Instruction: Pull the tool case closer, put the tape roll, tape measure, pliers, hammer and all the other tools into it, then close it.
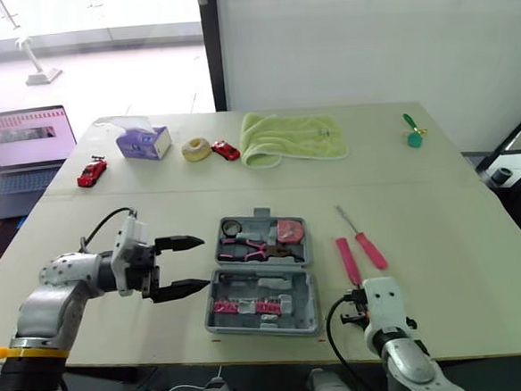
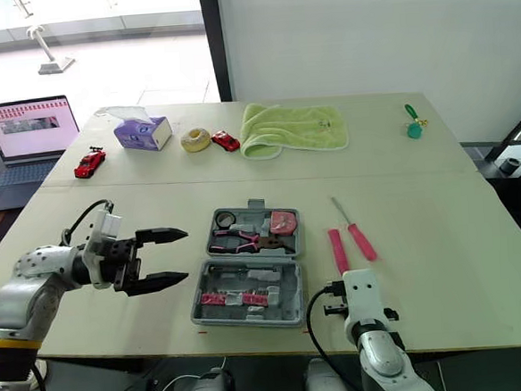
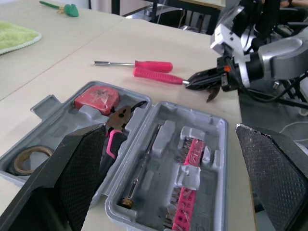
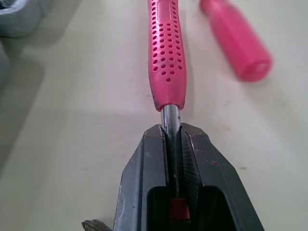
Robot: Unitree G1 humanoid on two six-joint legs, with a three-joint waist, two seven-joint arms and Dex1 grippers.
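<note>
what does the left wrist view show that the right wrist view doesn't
Left wrist view alone: the pliers, tape roll and red tape measure lying in the open tool case. Right wrist view alone: the holes along the pink-handled tool. Both: the right gripper shut on that tool's metal shaft, the pink screwdriver beside it, and the table.

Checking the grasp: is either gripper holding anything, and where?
Right gripper clamps the pink-handled tool by its metal shaft; left gripper holds nothing.
</note>
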